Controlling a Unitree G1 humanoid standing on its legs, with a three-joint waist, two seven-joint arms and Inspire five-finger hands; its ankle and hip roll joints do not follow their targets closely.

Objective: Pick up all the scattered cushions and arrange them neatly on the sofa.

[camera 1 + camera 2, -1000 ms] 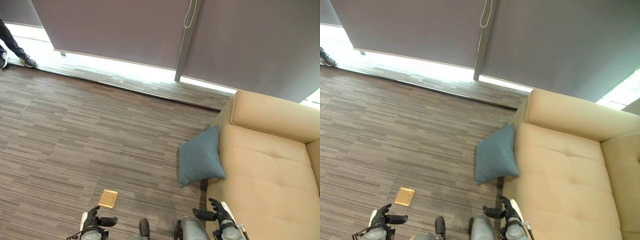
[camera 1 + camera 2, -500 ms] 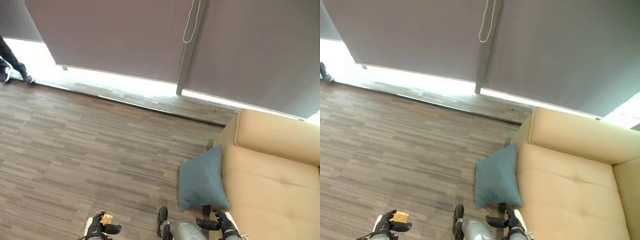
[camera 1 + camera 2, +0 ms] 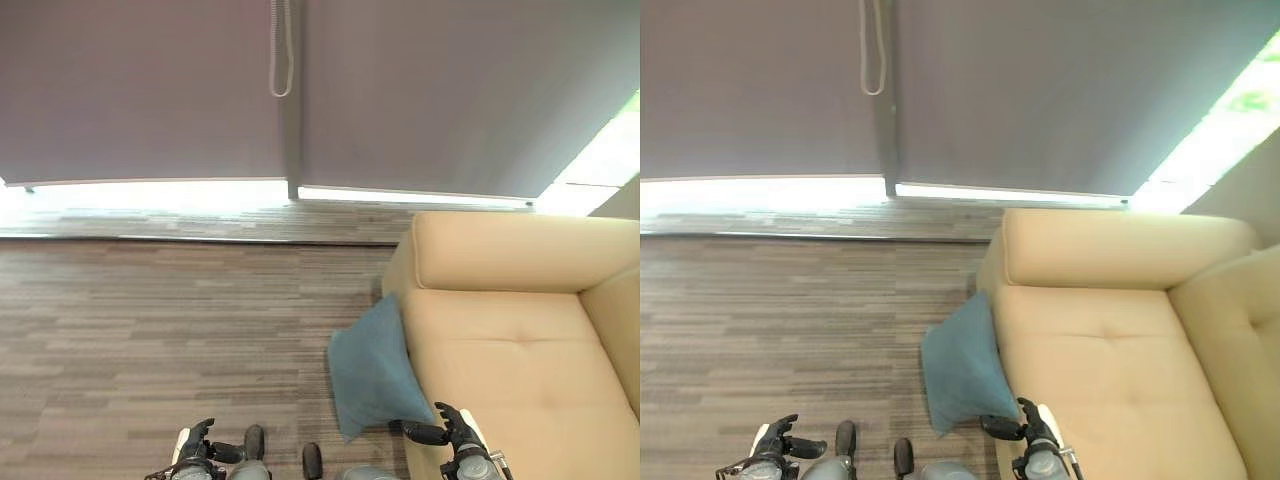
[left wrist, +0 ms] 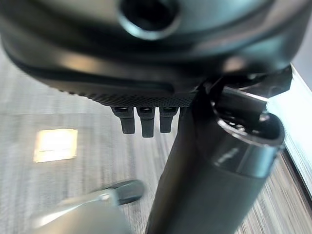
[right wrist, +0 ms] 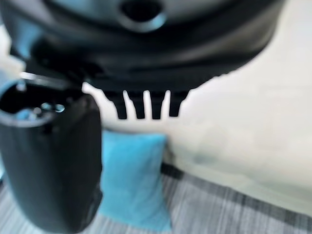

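Cushion (image 3: 370, 378) apparently unmoved against sofa (image 3: 510, 340)

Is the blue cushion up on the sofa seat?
No, the cushion stands on the floor, leaning against the sofa's side.

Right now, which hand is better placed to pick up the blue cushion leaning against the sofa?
The right hand, probably. It hangs open right beside the blue fabric cushion, which leans on the front of the beige sofa. The left hand, also open, sits farther off over the grey carpet floor.
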